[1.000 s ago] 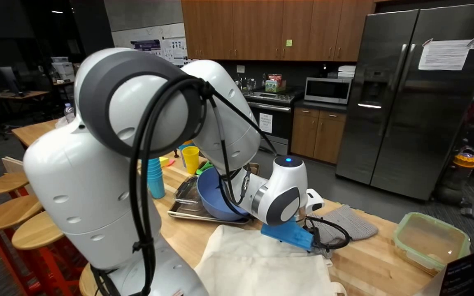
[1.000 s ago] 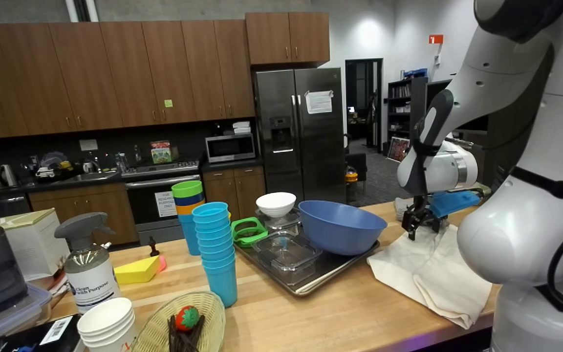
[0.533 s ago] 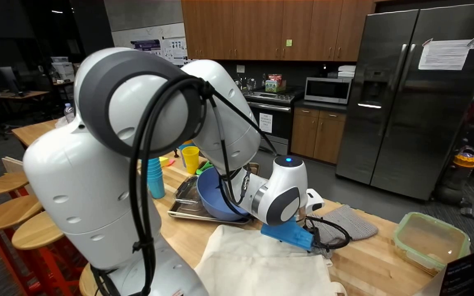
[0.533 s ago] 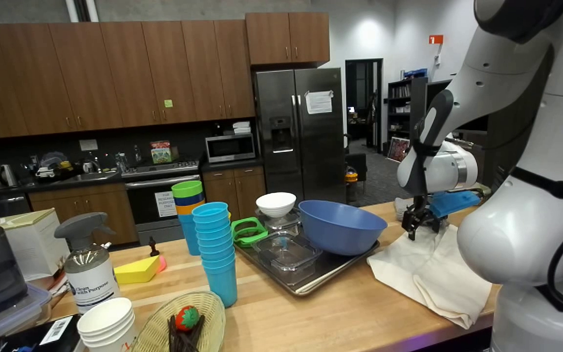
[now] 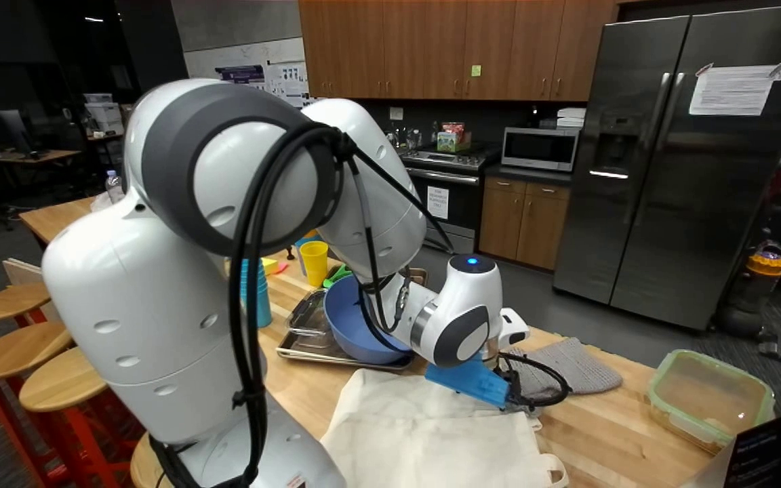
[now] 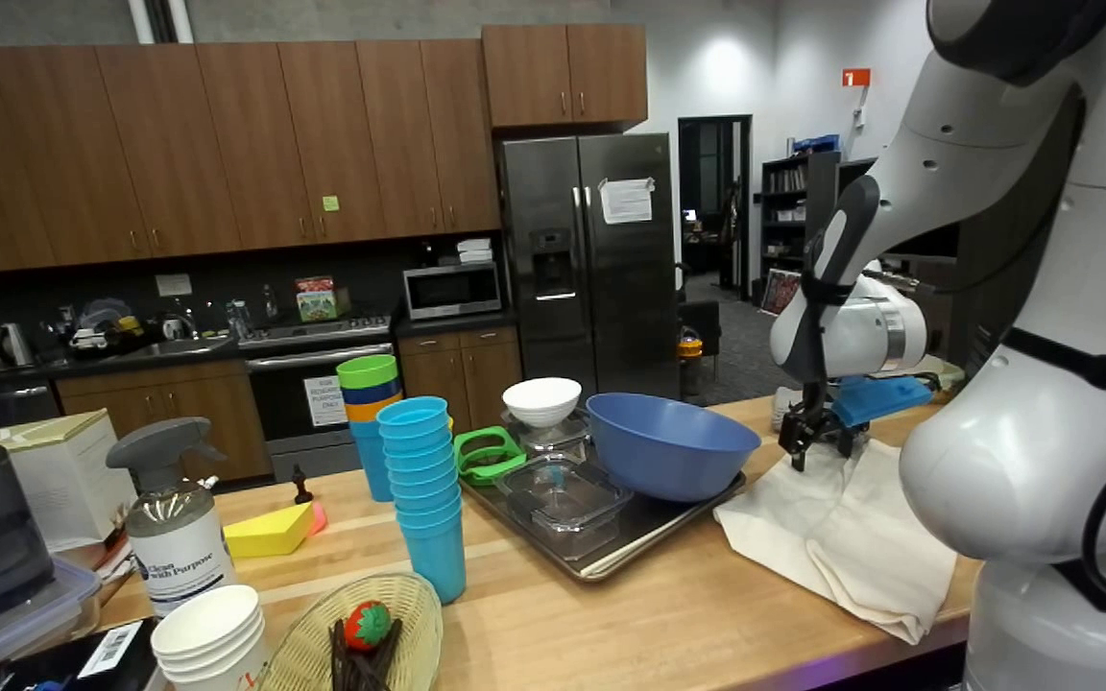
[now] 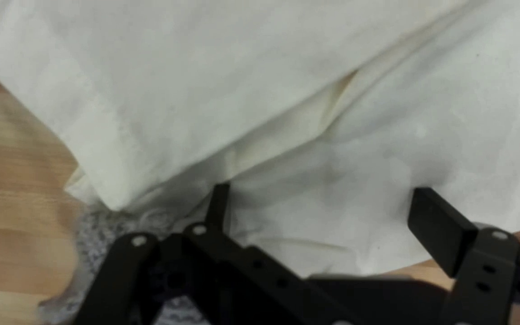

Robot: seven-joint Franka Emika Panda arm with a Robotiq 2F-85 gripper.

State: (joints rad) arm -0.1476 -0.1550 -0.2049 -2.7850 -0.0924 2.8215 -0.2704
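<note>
End effector [image 7: 323,192]: jaws spread wide, nothing pinched b/w the fingers [image 7: 443,230], canvas running below both. The cream canvas tote bag [image 7: 197,67] lies rumpled directly under it on the wood surface [image 6: 553,638], w/ a folded edge slanting up from near one fingertip in the wrist view. Whether the tips press on it, can't tell for sure. To handle such thin fabric well, I'd keep both tips level, pressure light, & favour a raised fold, as flat canvas prob. slips; the grey knit cloth [image 5: 584,366] right beside that finger should stay out of the jaws. Vs. a sec ago, the arm has shifted slightly toward the blue bowl [image 6: 673,451] & the bag's edge has slid the same way in both exterior views, so there's prob. some drag. Farther off, no change: bowl on its baking tray [image 6: 657,520] w/ a clear container [image 6: 577,523], the green-rimmed food container [image 5: 709,400] well apart on the surface, & the fridge [image 6: 630,307] in the bkgd
</note>
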